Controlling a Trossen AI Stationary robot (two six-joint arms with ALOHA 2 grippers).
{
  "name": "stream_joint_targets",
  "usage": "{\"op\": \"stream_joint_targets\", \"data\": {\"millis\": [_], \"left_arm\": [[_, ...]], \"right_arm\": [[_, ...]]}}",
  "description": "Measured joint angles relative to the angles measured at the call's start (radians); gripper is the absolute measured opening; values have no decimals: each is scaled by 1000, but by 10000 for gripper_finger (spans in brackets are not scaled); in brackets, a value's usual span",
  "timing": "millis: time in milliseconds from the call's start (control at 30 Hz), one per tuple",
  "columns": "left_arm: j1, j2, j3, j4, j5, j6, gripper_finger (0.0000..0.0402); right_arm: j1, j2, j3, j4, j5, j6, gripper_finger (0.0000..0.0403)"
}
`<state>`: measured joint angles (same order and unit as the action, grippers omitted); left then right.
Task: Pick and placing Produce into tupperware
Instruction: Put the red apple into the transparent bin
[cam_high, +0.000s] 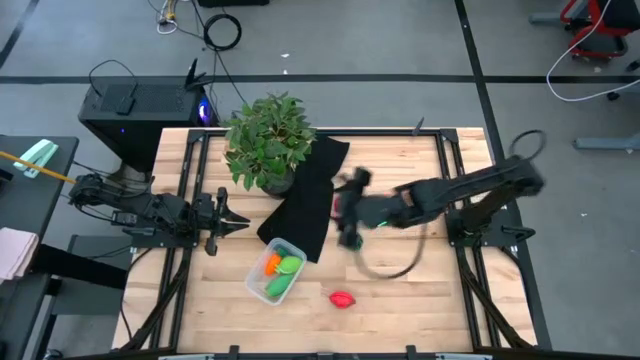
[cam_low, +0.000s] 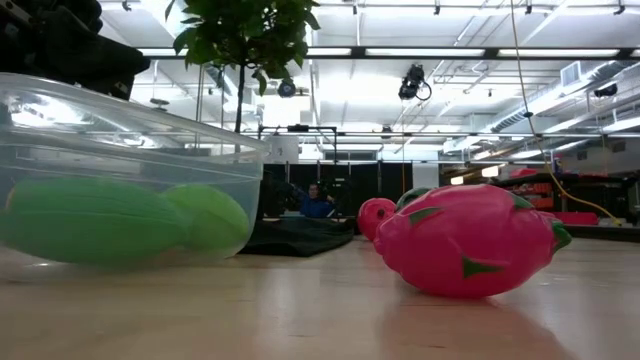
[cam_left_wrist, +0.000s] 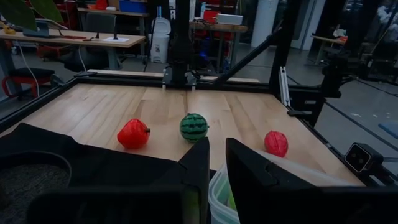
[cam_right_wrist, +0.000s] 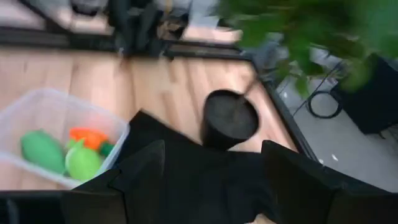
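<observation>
hovering over black cloth (cam_high: 305, 200) – right gripper (cam_right_wrist: 211, 180), fingers spread.

no legible text, labels, brands, numbers, signs anywhere

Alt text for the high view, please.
The right gripper reaches over a black cloth beside a leafy potted plant. A clear plastic tupperware holds orange and green toys; a red toy fruit lies beside it.

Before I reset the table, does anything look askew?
Yes: the black cloth lies rumpled and diagonal between the potted plant and the tupperware, one corner reaching the container. Nothing looks spilled or damaged.
</observation>
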<state>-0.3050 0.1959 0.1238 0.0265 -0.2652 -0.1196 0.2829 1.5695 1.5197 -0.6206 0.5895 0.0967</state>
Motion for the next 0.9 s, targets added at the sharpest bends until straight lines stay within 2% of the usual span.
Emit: {"op": "stream_joint_targets", "data": {"millis": [100, 167, 267, 333, 367, 433, 533, 633, 767, 900], "left_arm": [[0, 0, 0, 0, 0, 1, 57], [0, 0, 0, 0, 0, 1, 54], [0, 0, 0, 0, 0, 1, 51], [0, 0, 0, 0, 0, 9, 51], [0, 0, 0, 1, 0, 20, 52], [0, 0, 0, 7, -6, 27, 54], [0, 0, 0, 7, -27, 27, 56], [0, 0, 0, 7, -31, 27, 56], [0, 0, 0, 7, -30, 27, 51], [0, 0, 0, 7, -30, 27, 48]], "right_arm": [[-6, -205, -274, 213, -20, -2, 273], [-7, -334, -459, 403, -101, -45, 273], [-37, -498, -718, 733, -365, -104, 273], [-83, -579, -851, 923, -547, -76, 273], [-110, -612, -909, 1002, -611, -50, 273], [-162, -655, -978, 1056, -665, 4, 273], [-232, -675, -1003, 993, -666, 47, 273], [-285, -639, -978, 870, -628, 27, 273], [-328, -565, -930, 780, -487, 2, 273], [-350, -485, -832, 631, -368, 56, 273]]}}
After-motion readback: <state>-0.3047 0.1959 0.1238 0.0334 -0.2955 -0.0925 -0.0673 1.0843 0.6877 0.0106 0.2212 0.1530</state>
